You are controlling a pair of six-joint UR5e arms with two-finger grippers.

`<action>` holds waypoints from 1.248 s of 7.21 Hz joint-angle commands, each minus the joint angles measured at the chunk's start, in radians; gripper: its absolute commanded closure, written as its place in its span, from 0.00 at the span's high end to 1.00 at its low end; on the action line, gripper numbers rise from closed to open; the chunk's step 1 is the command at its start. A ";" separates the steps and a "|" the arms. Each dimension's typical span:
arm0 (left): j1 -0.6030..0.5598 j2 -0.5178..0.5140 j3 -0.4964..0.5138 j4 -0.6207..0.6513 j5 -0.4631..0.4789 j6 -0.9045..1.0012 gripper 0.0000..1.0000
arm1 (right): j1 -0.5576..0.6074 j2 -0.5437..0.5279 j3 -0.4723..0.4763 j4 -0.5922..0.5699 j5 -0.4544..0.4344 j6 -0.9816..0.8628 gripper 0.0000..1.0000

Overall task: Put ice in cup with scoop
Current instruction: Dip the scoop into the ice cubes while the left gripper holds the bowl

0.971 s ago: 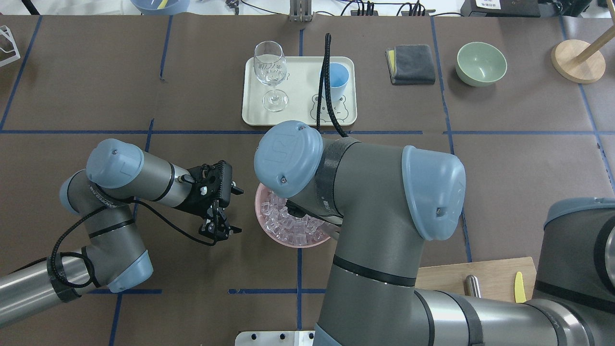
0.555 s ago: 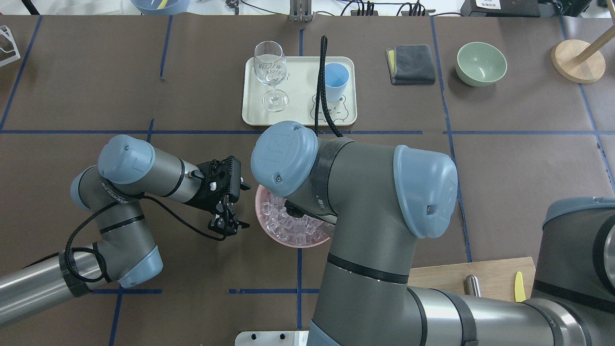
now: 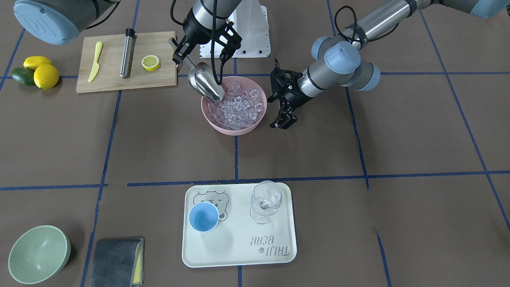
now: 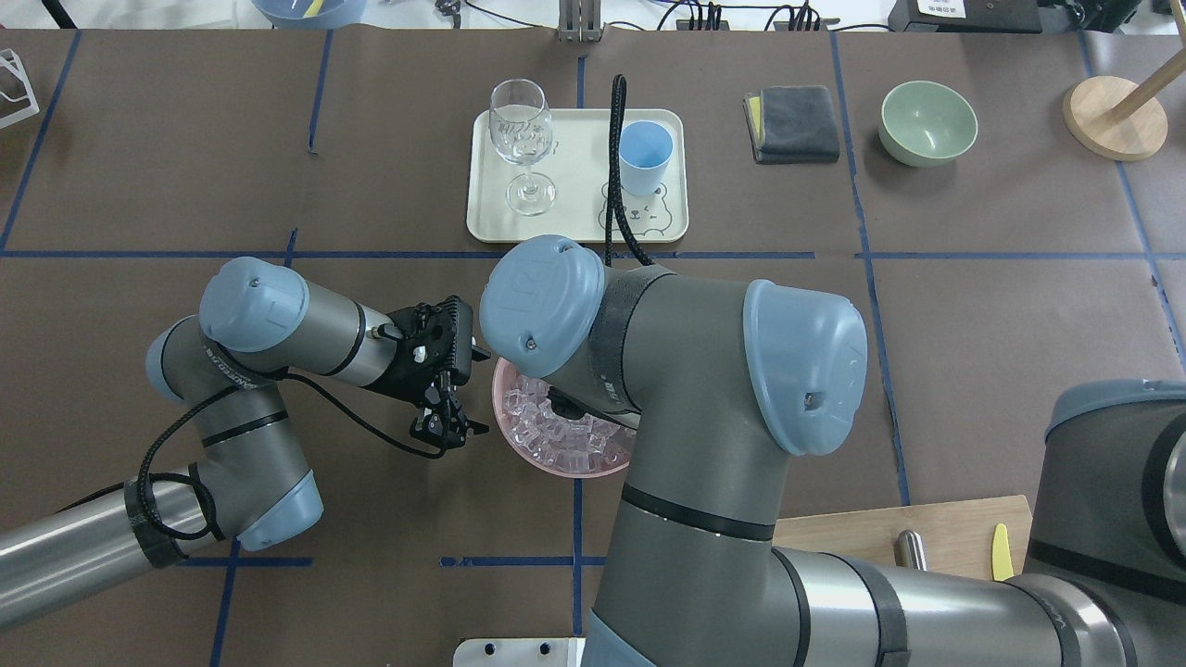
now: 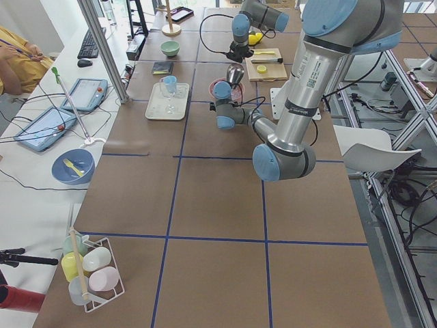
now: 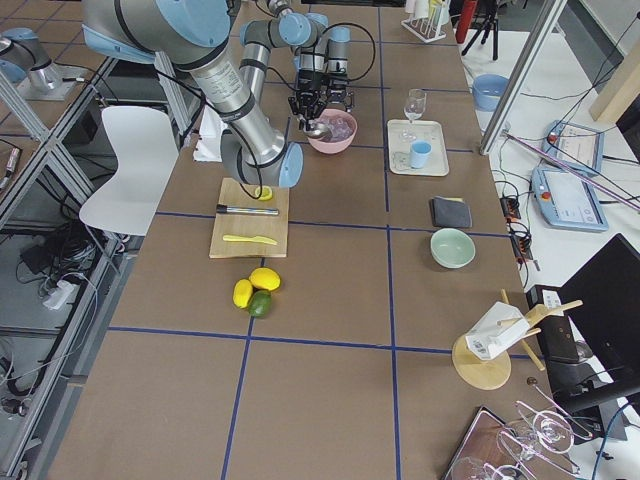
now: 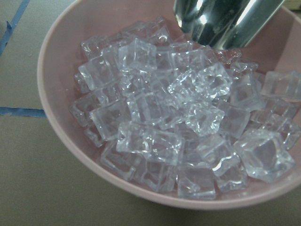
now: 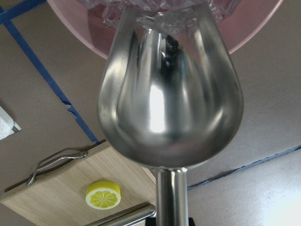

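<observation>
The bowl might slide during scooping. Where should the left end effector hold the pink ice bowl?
Probably the rim of the pink round bowl nearest the left end effector, pinched from above: its thin wall is bare there, while the shiny steel scoop digs in opposite.

Odds and ends on the brown table
A pink bowl sits mid-table. A cream tray printed with a bear carries an upright clear wine glass. A pale green bowl stands near a folded grey cloth with a yellow edge. On the wooden cutting board lie a yellow knife, a black-tipped steel cylinder and a lemon half; two lemons and an avocado lie beside it.
</observation>
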 commanded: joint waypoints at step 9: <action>0.000 -0.009 0.004 -0.002 0.000 0.000 1.00 | 0.005 -0.110 -0.043 0.309 0.046 0.005 0.00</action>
